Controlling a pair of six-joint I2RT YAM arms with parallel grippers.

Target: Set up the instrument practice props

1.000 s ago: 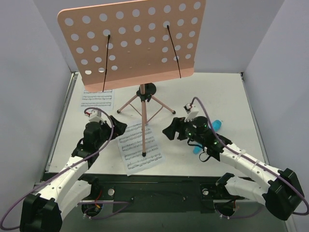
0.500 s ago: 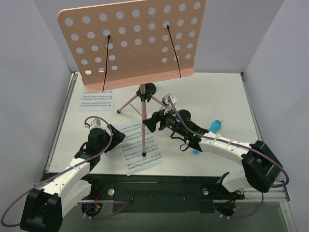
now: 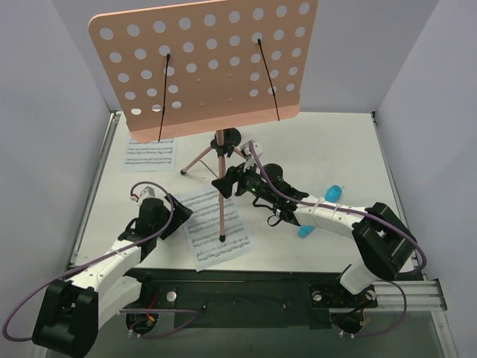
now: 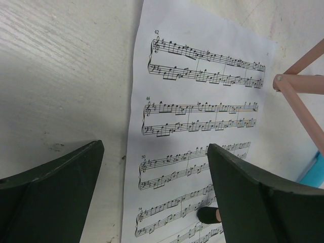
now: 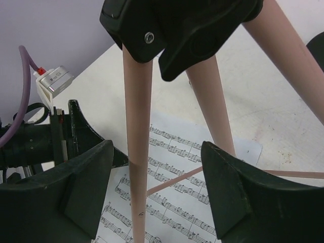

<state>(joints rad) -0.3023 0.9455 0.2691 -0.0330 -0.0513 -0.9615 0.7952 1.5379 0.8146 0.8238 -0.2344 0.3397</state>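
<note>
The pink perforated stand desk [image 3: 205, 67] with two black wire page-holders stands upright on its pink tripod [image 3: 220, 158] at the back of the table. The tripod's front leg [image 3: 221, 212] rests its foot on a sheet-music page [image 3: 223, 237]; a second page [image 3: 151, 151] lies at the back left. My right gripper [image 3: 224, 183] is open and straddles that front leg [image 5: 137, 152], which stands close to one finger, with a gap on each side. My left gripper [image 4: 156, 152] is open low over the near page's [image 4: 202, 101] left edge, holding nothing.
Two blue objects [image 3: 333, 193] [image 3: 305, 231] lie beside the right arm, partly hidden by it. Grey walls close in the table on the left, right and back. The tripod's black-capped foot [image 4: 208, 215] sits beside my left gripper's right finger.
The right arm has swung left from the blue objects to the tripod's front leg, and its jaws have narrowed a little. The left gripper has drawn back slightly toward the near left.
</note>
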